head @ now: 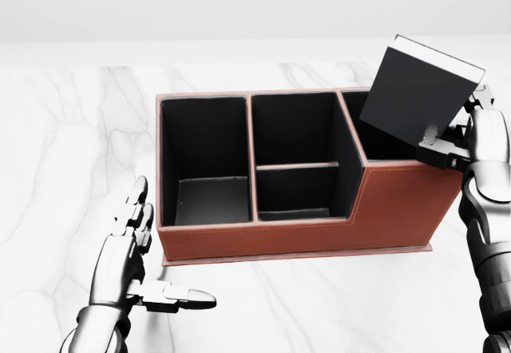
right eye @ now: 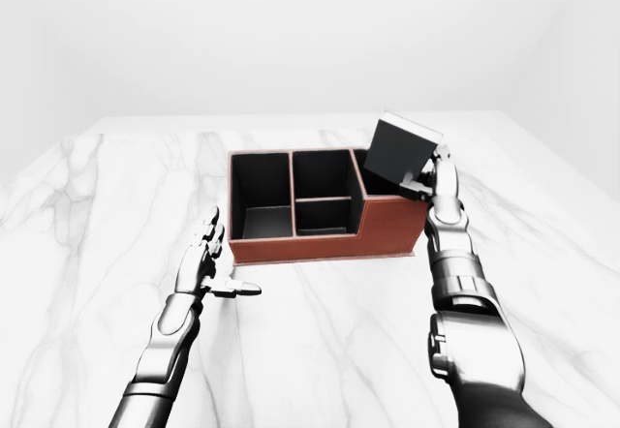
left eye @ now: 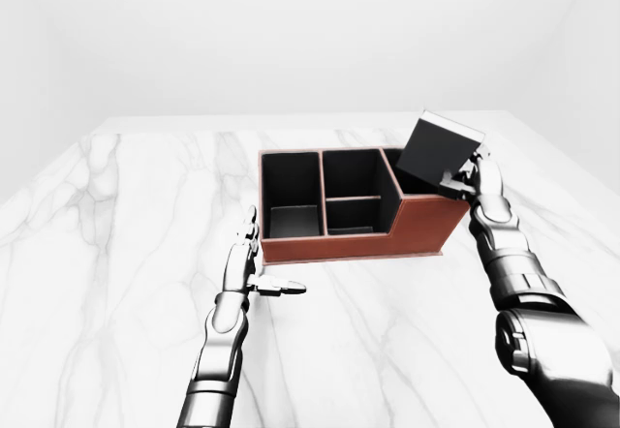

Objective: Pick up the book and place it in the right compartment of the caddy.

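A dark book [head: 417,91] with white page edges is tilted over the right compartment [head: 375,141] of the red-brown caddy [head: 319,237], its lower corner dipping inside. My right hand [head: 459,141] is shut on the book's lower right edge, beside the caddy's right end. My left hand [head: 136,269] is open and empty, fingers spread, just left of and below the caddy's left corner, not touching it. The caddy has a left compartment [head: 204,165] and a split middle one [head: 299,161], both empty.
The caddy stands on a white marble table [left eye: 116,244]. The table's far edge [left eye: 310,118] runs across the top of the left-eye view, with a plain white wall behind.
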Robot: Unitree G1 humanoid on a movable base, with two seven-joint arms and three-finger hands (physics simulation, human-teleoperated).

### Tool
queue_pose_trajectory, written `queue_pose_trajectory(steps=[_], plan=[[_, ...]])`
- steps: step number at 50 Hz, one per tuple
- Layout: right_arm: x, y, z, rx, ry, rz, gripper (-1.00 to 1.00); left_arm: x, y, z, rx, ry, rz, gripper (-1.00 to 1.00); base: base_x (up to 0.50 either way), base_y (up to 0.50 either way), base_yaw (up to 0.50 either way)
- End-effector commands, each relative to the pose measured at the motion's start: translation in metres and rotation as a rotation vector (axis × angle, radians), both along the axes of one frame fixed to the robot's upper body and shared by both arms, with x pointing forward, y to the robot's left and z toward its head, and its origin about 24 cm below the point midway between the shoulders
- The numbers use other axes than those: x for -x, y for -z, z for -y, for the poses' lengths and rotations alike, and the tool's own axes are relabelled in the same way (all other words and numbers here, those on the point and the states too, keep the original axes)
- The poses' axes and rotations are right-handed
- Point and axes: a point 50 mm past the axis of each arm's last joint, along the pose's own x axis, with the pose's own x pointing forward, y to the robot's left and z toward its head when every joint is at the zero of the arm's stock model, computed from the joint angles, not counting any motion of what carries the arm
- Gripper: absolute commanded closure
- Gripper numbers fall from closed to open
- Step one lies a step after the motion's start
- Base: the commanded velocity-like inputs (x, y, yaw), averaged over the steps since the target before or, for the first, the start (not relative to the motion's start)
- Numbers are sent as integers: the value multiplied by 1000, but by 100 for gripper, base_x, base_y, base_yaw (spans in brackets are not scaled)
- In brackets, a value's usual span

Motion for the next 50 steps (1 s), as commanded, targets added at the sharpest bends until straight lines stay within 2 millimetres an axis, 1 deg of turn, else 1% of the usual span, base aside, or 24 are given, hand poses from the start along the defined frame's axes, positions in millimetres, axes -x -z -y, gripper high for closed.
queue_pose_trajectory(steps=[1, 5, 6, 32, 33, 34, 37, 38, 39, 40, 42, 44, 45, 46, 47, 49, 50], plan=[[-1, -8, 4, -33, 25, 40, 100, 0, 7, 0, 14, -6, -32, -100, 0, 0, 0], [-1, -8, 4, -33, 24, 39, 98, 0, 7, 0, 13, -5, -32, -100, 0, 0, 0], [-1, -9, 4, -32, 25, 44, -100, 0, 7, 0, 14, -6, -32, -100, 0, 0, 0], [-1, -11, 5, -34, 23, 51, -100, 0, 7, 0, 13, -3, -33, -100, 0, 0, 0], [-1, -14, 5, -33, 20, 70, -100, 0, 8, 0, 13, -3, -34, -100, 0, 0, 0], [-1, -24, 5, -35, 9, 113, -100, 0, 8, 0, 12, -2, -34, -100, 0, 0, 0], [1, -41, 4, -10, 7, 165, -100, 0, 8, 0, 12, -3, -38, -100, 0, 0, 0], [3, -54, 4, 2, 2, 202, -100, 0, 9, 0, 11, -3, -39, -100, 0, 0, 0], [4, -54, 3, 2, 2, 204, -100, 0, 9, 0, 11, -3, -39, -100, 0, 0, 0], [8, -69, 3, 15, -1, 240, -100, 0, 7, 1, 12, -3, -31, -100, 0, 0, 0], [13, -83, 2, 26, -4, 286, -100, 0, 7, 1, 12, -2, -29, -100, 0, 0, 0], [19, -101, 0, 44, -15, 368, -100, 0, 7, 0, 12, -3, -31, -100, 0, 0, 0], [25, -116, -1, 53, -26, 434, -100, 0, 8, 0, 12, -3, -37, -100, 0, 0, 0], [27, -109, -1, 45, -24, 426, -100, 0, 9, 0, 12, -3, -41, -100, 0, 0, 0], [30, -109, -1, 45, -24, 434, -100, 0, 10, 0, 13, -3, -45, -100, 0, 0, 0], [34, -117, -2, 53, -29, 472, -100, 0, 10, 0, 13, -3, -44, -100, 0, 0, 0], [38, -133, -2, 66, -35, 530, -100, 0, 9, 0, 13, -3, -41, -100, 0, 0, 0]])
